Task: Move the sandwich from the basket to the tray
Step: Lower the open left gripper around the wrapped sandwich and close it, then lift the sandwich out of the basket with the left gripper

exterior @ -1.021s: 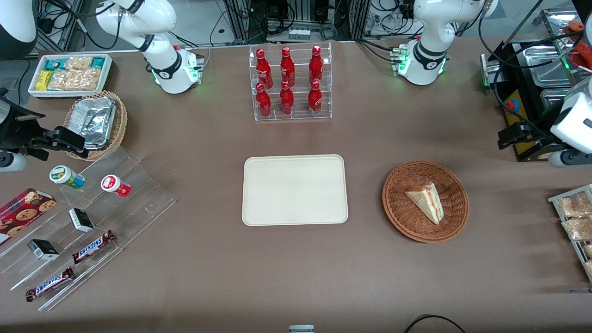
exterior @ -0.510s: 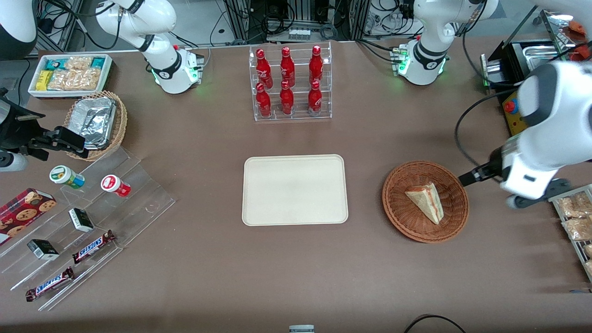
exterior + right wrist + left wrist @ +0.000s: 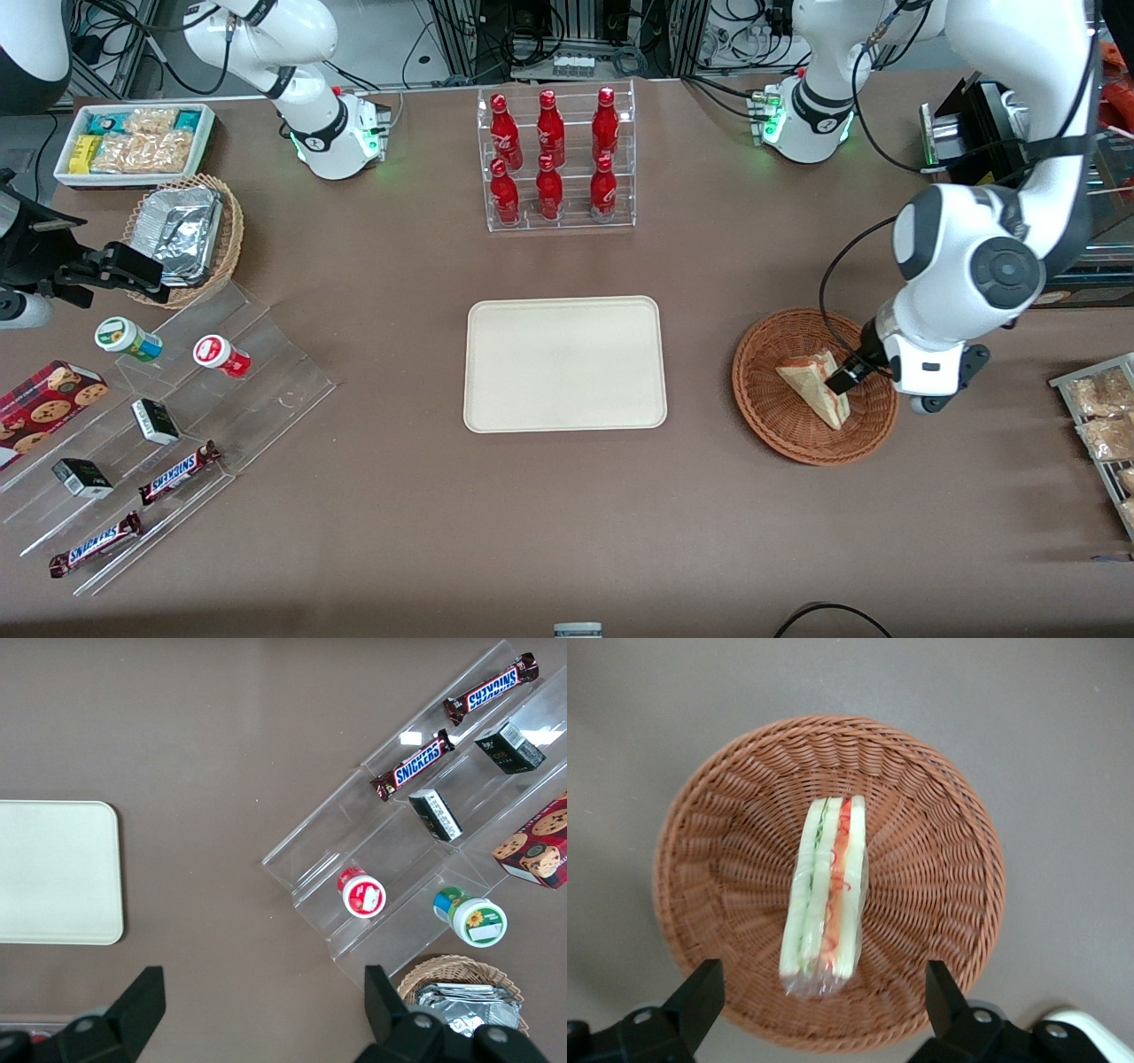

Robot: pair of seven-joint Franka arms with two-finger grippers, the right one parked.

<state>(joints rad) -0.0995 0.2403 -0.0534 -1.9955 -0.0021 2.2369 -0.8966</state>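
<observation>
Wrist view, spread end effector [image 3: 817, 997] above woven basket [image 3: 939, 806], wrapped sandwich [image 3: 827, 890]

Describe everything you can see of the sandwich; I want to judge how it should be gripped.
The sandwich is a triangular wedge of pale bread with green and red-orange filling layers showing along its cut edge, and looks wrapped in clear film that bunches at one end. It lies alone in the middle of the basket, resting on the woven bottom, apart from the rim. The hand hovers above it, fingers spread open on either side of its line. Nothing but the basket touches it.
</observation>
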